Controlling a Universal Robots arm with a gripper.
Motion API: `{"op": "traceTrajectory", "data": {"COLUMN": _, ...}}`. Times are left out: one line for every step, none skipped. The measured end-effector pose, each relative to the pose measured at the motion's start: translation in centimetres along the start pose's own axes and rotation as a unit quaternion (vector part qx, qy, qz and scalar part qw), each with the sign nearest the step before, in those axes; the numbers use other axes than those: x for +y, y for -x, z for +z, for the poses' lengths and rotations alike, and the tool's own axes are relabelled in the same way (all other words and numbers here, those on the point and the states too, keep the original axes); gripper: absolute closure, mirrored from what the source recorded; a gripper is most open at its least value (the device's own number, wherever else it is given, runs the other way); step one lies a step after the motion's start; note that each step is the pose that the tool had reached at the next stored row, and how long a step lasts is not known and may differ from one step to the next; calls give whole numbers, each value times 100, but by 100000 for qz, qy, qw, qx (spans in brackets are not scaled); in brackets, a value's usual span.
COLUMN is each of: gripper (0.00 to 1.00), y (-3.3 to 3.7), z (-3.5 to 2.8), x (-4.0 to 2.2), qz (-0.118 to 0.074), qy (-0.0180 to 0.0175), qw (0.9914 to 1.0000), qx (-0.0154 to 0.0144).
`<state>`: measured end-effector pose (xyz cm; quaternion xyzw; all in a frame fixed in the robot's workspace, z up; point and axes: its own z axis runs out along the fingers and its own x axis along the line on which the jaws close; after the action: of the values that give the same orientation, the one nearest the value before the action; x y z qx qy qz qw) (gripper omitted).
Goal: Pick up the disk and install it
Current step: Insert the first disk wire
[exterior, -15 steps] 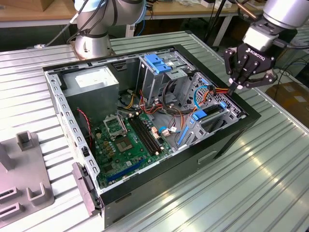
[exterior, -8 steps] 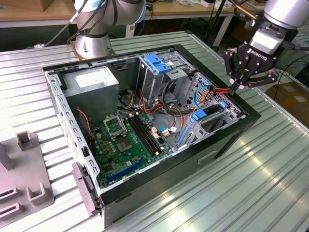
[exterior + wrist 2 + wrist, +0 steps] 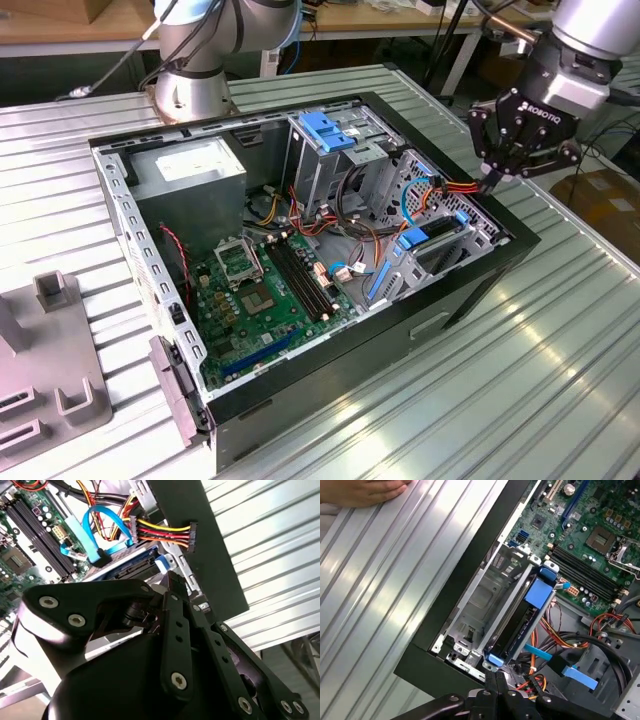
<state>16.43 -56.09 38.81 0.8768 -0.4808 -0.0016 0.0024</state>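
Observation:
The disk (image 3: 519, 630) sits edge-on inside the lower metal drive cage (image 3: 485, 597) of the open computer case, its blue side rail (image 3: 495, 660) showing at the cage mouth. In the exterior view the disk (image 3: 440, 238) lies in that cage at the case's right end. My gripper (image 3: 497, 180) hangs just above the case's right wall beside a bundle of coloured power cables (image 3: 160, 530), shut with nothing between its fingers. Both wrist views show the fingertips (image 3: 496, 677) pressed together close to the disk's outer end (image 3: 127, 564).
The case (image 3: 480, 280) lies open on a ribbed metal table (image 3: 520, 380). Inside are the motherboard (image 3: 260, 290), a grey power supply (image 3: 190, 170) and an upper cage with a blue latch (image 3: 325, 130). A grey fixture (image 3: 50, 370) stands at the exterior view's left. A person's hand (image 3: 360, 490) rests on the table.

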Motion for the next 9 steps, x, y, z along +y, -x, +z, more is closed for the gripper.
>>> {"op": "traceTrajectory", "data": {"gripper": 90, "y": -10, "z": 0, "x": -17, "qz": -218, "qy": 1, "qw": 100000, "qx": 2}}
{"op": "traceTrajectory", "data": {"gripper": 90, "y": -17, "z": 0, "x": -30, "qz": -370, "qy": 1, "qw": 99999, "qx": 2}}
{"op": "traceTrajectory", "data": {"gripper": 90, "y": -27, "z": 0, "x": -49, "qz": -544, "qy": 1, "qw": 99999, "qx": 3}}
{"op": "traceTrajectory", "data": {"gripper": 90, "y": -36, "z": 0, "x": -67, "qz": -711, "qy": 2, "qw": 99997, "qx": 4}}
{"op": "traceTrajectory", "data": {"gripper": 90, "y": -42, "z": -1, "x": -81, "qz": -882, "qy": 3, "qw": 99996, "qx": 7}}
{"op": "traceTrajectory", "data": {"gripper": 90, "y": -46, "z": -1, "x": -91, "qz": -1094, "qy": 3, "qw": 99994, "qx": 6}}
{"op": "traceTrajectory", "data": {"gripper": 90, "y": -52, "z": -1, "x": -103, "qz": -1620, "qy": 3, "qw": 99987, "qx": 7}}
{"op": "traceTrajectory", "data": {"gripper": 90, "y": -57, "z": -1, "x": -112, "qz": -2296, "qy": 2, "qw": 99974, "qx": 14}}
{"op": "traceTrajectory", "data": {"gripper": 90, "y": -61, "z": -1, "x": -118, "qz": -3039, "qy": 3, "qw": 99954, "qx": 15}}
